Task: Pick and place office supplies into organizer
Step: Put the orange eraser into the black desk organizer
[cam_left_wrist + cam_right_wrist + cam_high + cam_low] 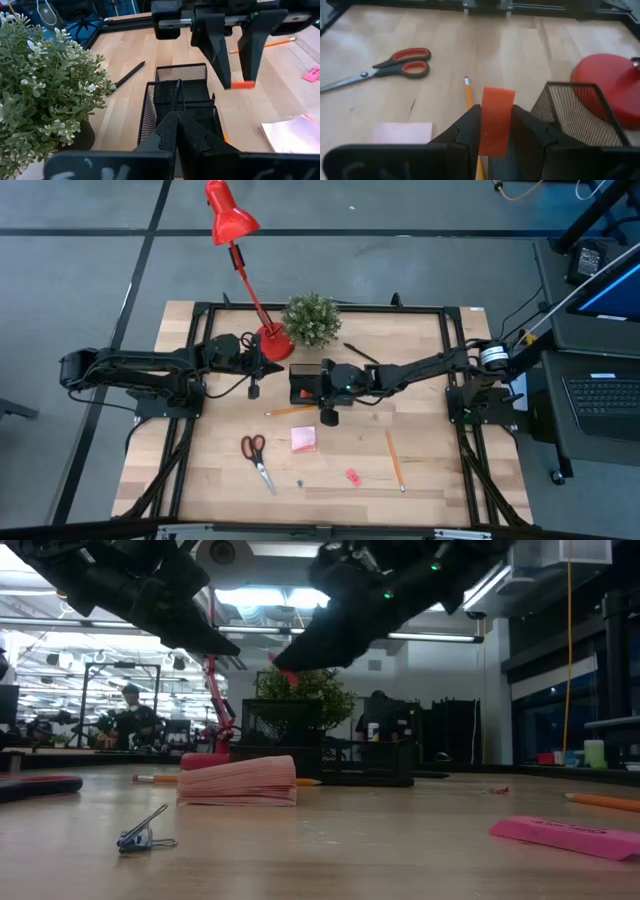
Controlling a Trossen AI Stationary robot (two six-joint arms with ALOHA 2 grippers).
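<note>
No readable brand or label shows on any item. The right pincer (495,131) is clenched on a small orange-red piece (495,120) and hangs just above the black mesh organizer (305,382). The left pincer (176,131) is clenched with nothing between its fingers, on the left side of the organizer.

Both wrist views show the grip clearly. The low view shows a small blue binder clip (143,832). The scissors (256,459), pink sticky-note pad (304,440), pencil (395,459) and a small pink piece (352,476) lie on the near bench. A black pen (126,77) lies beside the plant (312,319).
</note>
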